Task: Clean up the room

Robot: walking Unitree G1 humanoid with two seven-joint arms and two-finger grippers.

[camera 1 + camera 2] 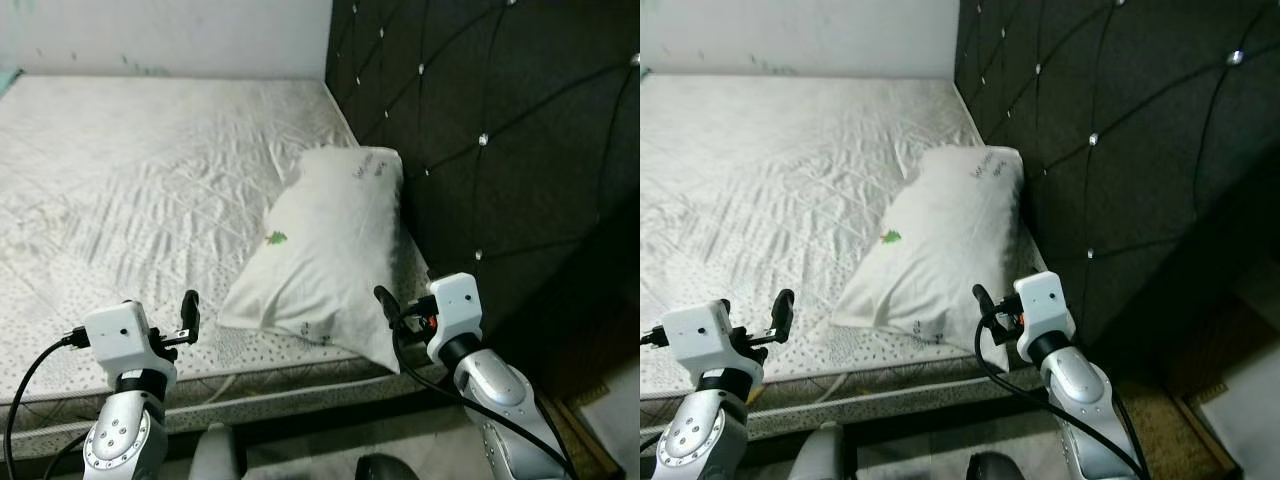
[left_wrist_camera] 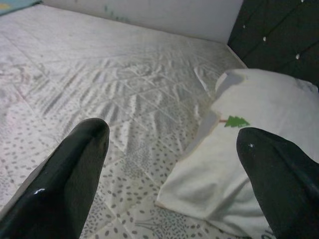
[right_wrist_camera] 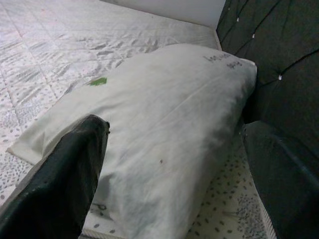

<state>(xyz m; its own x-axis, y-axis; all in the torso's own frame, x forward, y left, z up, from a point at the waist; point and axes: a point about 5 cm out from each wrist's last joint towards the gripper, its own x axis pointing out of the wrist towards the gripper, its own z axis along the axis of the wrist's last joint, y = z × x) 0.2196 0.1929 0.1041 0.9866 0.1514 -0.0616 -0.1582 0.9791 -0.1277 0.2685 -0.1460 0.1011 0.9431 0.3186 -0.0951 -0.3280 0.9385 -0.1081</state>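
The soft white cloth pillow with a small green tree print (image 1: 325,245) lies just ahead of the right end effector (image 1: 385,300), fingers apart, its long axis running toward the dark tufted headboard (image 1: 500,140), probably touching it; the left end effector (image 1: 188,310), also spread, hovers farther off over the open grey quilted mattress (image 1: 130,180).

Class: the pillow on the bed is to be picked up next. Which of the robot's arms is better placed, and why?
Probably the right. The right gripper, open, hovers at the near corner of the pillow. The left gripper, also open, sits over bare mattress beside it.

pillow (image 1: 325,245), small print, unreadable
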